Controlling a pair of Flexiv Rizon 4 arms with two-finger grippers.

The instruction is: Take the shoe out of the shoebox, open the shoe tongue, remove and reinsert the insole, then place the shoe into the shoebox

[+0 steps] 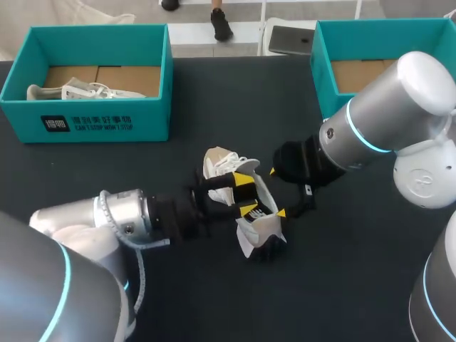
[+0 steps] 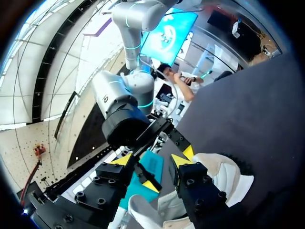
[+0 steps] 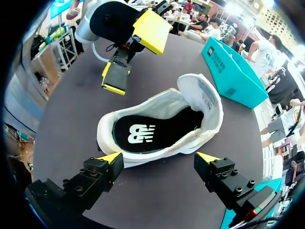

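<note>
Shoe (image 3: 157,102) lies on the table (image 3: 157,195) between the left gripper (image 2: 153,160) and the right gripper (image 3: 159,158), the left half open and the right spread wide, both empty; it looks light with a soft, collapsing upper, best pinched at the firmer heel collar, its thin black insole (image 3: 140,133) likely floppy.

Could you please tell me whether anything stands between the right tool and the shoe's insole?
Nothing visible does. The shoe lies just ahead of the open right tool, its opening turned toward it and the black insole exposed. The left tool is beyond the shoe, on its far side.
</note>
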